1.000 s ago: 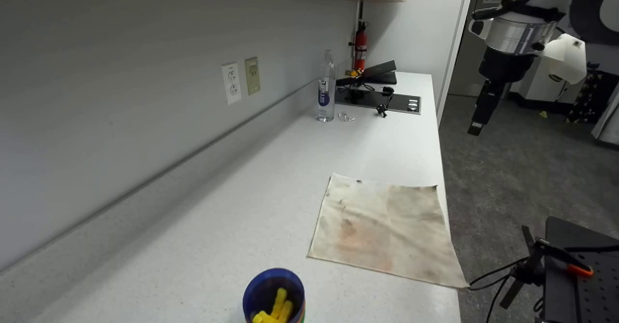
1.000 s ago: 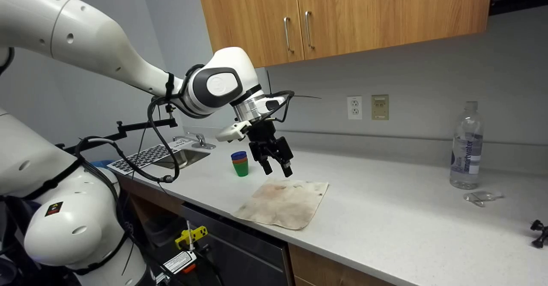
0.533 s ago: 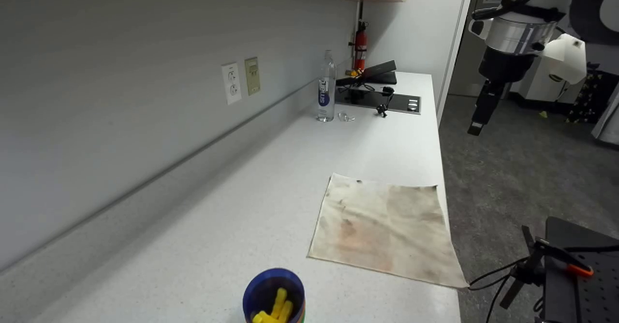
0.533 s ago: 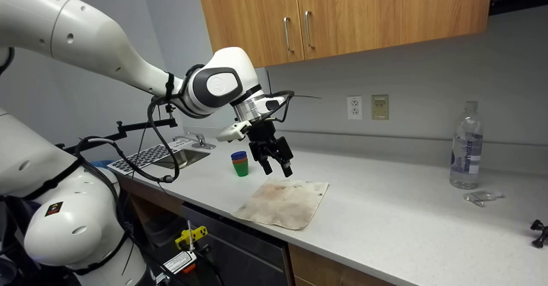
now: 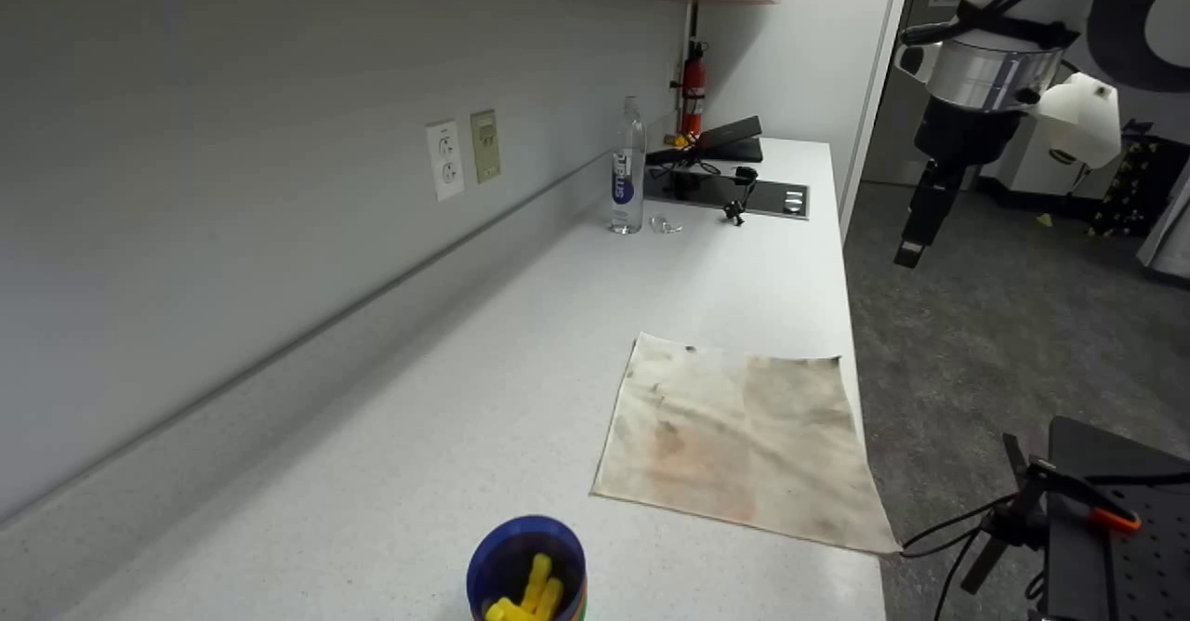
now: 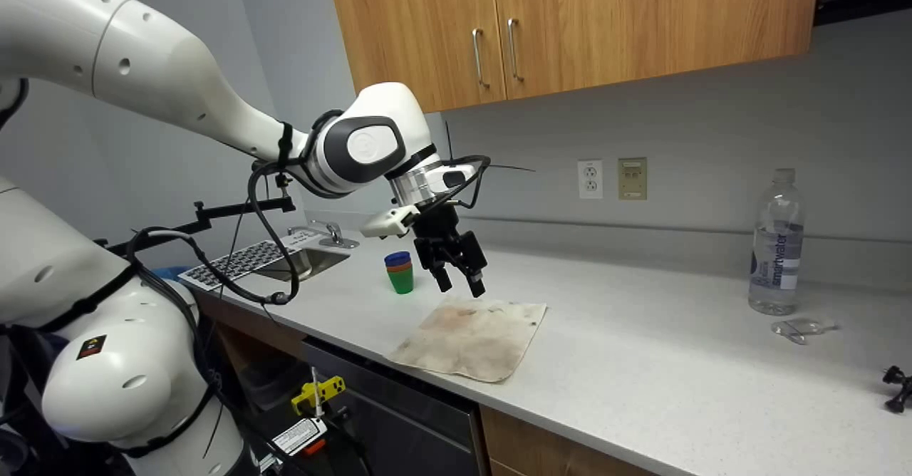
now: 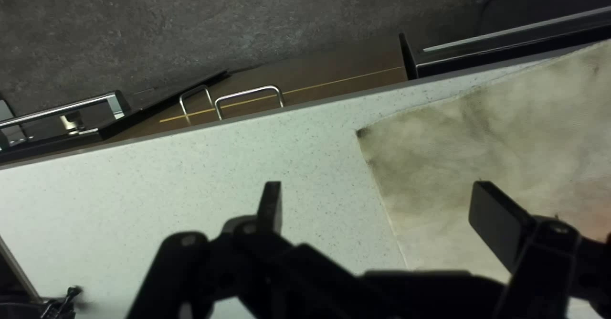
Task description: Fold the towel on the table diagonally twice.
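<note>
The towel is a stained, cream-coloured square cloth [image 5: 734, 444] lying flat and spread out on the white counter. It also shows in an exterior view [image 6: 470, 340], with one side along the counter's front edge. In the wrist view the towel [image 7: 477, 147] fills the right side, with one dark-tipped corner near the middle. My black gripper [image 6: 462, 289] hangs above the towel, apart from it, tilted downward. In the wrist view the gripper [image 7: 377, 190] has its fingers wide apart with nothing between them. In an exterior view the gripper [image 5: 908, 255] appears high at the right.
A stack of cups [image 6: 400, 273], blue on top [image 5: 526, 561], holds yellow pieces; it stands beside the towel. A water bottle [image 6: 776, 248] and a small clear item [image 6: 801, 329] are farther along the counter. A wooden cabinet [image 6: 570, 27] hangs above. A sink [image 6: 306, 262] is at the far end.
My gripper has lowered very slightly, and the arm has shifted a little with it. The towel has not moved.
</note>
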{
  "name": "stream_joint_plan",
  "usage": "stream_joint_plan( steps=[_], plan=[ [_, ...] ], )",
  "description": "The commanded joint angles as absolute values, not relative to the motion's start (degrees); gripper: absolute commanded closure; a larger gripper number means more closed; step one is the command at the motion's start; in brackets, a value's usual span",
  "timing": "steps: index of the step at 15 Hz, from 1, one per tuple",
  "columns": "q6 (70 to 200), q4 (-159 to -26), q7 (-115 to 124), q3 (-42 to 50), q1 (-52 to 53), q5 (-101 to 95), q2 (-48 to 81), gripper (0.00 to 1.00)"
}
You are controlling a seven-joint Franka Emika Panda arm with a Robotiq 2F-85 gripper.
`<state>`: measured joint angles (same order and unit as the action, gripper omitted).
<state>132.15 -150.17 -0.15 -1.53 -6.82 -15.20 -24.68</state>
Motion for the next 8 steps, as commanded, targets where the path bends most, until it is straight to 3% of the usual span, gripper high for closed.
stream_joint_plan(
  steps=[1, 8],
  plan=[
    [135.1, -149.7, -0.8, 0.3, -4.6, -11.7, -22.2, 0.00],
    [145.5, -150.1, -2.3, 1.7, -2.3, -3.7, -15.4, 0.00]
  ],
)
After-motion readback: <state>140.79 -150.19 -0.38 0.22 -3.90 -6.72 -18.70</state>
